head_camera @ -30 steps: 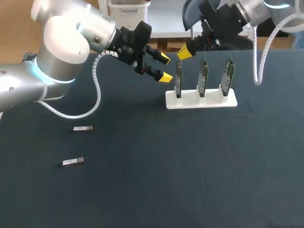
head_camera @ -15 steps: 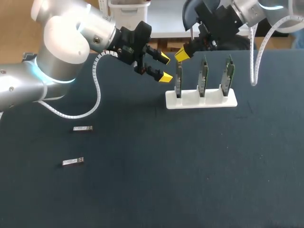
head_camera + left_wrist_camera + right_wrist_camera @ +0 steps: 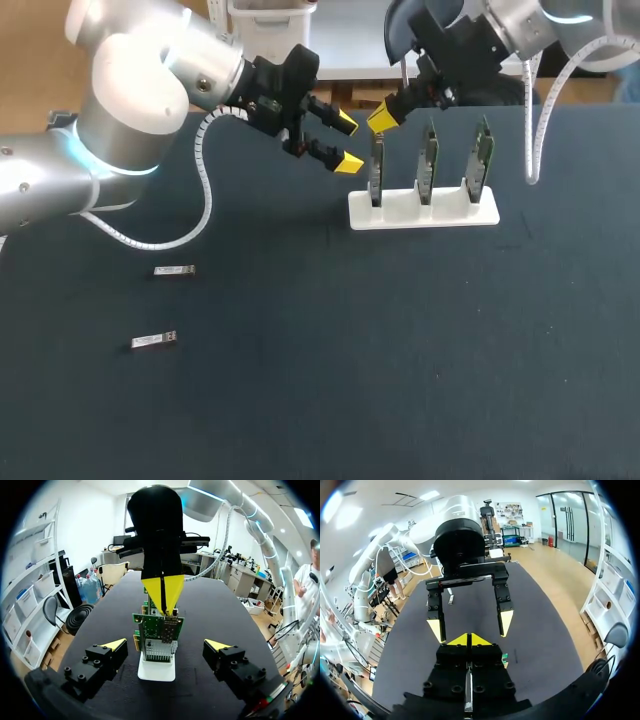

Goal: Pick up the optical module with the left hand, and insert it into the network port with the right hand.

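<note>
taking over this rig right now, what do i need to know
Left pincer: open, empty, beside the white rack.
Right pincer: shut, with no optical module in its grip, at the top of the leftmost board.
Spare module and second spare: flat on the table near the left arm.
Left: seat a module in the port.

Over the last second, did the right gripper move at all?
Yes. The right gripper shifted left and slightly down, ending closer to the top of the leftmost board in the white stand.
</note>
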`<state>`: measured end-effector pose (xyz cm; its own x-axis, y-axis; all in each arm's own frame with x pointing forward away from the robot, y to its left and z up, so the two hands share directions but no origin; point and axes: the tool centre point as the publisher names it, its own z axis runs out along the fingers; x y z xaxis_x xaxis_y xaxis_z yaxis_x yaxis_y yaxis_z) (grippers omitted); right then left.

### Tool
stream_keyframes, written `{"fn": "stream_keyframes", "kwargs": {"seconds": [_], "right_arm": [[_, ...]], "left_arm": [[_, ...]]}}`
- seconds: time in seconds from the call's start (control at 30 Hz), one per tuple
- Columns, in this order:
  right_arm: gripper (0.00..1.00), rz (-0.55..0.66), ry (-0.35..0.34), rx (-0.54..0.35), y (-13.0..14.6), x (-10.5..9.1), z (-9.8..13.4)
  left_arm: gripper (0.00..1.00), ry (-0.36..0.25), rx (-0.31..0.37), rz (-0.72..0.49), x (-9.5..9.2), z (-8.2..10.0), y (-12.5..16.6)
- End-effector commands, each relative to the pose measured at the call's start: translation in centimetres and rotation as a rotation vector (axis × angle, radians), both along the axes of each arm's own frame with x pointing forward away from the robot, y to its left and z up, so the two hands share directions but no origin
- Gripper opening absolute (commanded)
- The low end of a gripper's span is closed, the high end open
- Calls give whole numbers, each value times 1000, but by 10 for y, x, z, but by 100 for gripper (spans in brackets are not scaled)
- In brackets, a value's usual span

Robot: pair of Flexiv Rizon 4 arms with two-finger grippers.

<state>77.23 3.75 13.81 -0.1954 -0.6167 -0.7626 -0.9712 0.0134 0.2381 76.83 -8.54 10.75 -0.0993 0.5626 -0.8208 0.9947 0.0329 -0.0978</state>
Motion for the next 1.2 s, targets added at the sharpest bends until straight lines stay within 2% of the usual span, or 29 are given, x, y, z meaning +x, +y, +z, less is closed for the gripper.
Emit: {"fn": "stream_keyframes", "kwargs": {"seconds": [0.03, 0.47, 1.0, 1.2], "right_arm": [[0, 1, 11, -4, 1, 3, -9], [0, -9, 20, 6, 0, 3, -10], [0, 3, -40, 140, -11, 1, 39], [0, 0, -82, 92, -34, -1, 42]], "left_arm": [[100, 0, 4, 3, -1, 1, 0], [100, 0, 4, 3, -1, 1, 0], [100, 0, 4, 3, -1, 1, 0], [100, 0, 4, 3, -1, 1, 0]]}}
